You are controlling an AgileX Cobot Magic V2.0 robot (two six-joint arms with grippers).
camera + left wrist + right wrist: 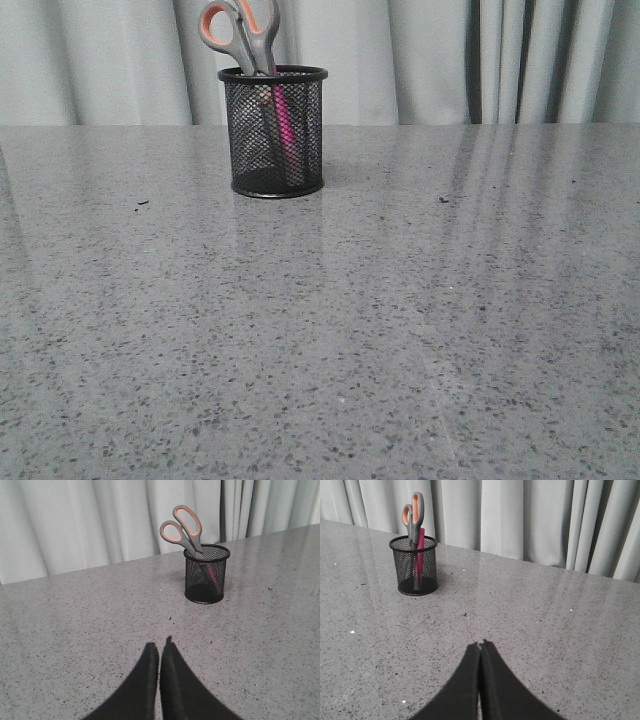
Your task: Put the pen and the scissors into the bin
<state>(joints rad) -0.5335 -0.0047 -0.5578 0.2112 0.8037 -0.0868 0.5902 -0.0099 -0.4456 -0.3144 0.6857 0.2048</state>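
The black mesh bin (274, 132) stands at the back of the grey table, left of centre. The scissors (243, 33) stand in it, blades down, grey and orange handles sticking out above the rim. The pink pen (284, 128) stands inside and shows through the mesh. The bin (206, 574) with the scissors (181, 530) also shows in the left wrist view, and the bin (414, 565), scissors (413, 515) and pen (420, 545) in the right wrist view. My left gripper (160, 645) is shut and empty, well short of the bin. My right gripper (480, 645) is shut and empty, also far from it.
The grey speckled table (400, 320) reaches from the front to a pale curtain (440, 60) at the back. A few small dark specks (443, 199) lie on the surface. Neither arm shows in the front view.
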